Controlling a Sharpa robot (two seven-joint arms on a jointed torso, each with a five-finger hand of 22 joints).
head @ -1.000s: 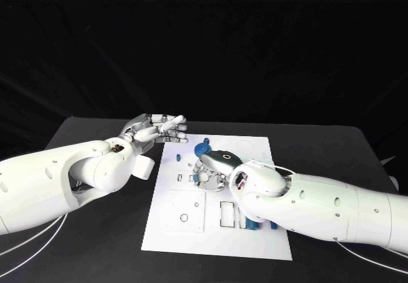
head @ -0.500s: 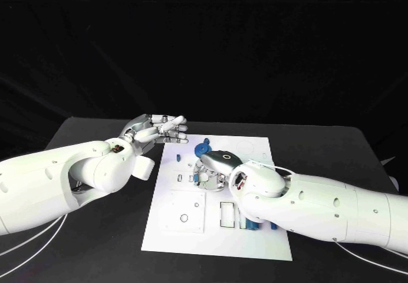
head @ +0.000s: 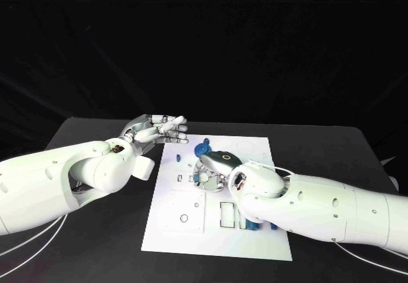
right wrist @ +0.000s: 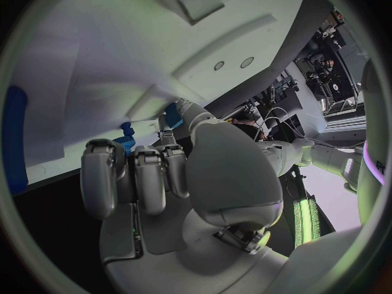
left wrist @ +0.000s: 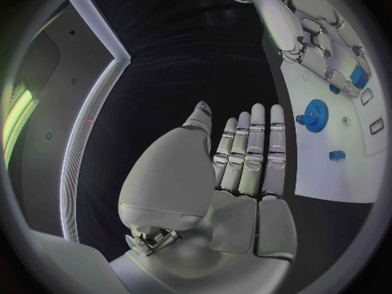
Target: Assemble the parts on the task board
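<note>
Black matte table (head: 94,132); left hand (head: 160,128) fingers straight, right hand (head: 214,168) curled

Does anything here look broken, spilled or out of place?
Nothing stands out. The white task board lies flat on the black table, a blue gear and small blue pieces sit on it, the right hand is over it, and the left hand hangs open beside it.

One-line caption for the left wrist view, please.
Left hand hangs open beside the white task board, where a blue gear stands and the right hand works.
</note>
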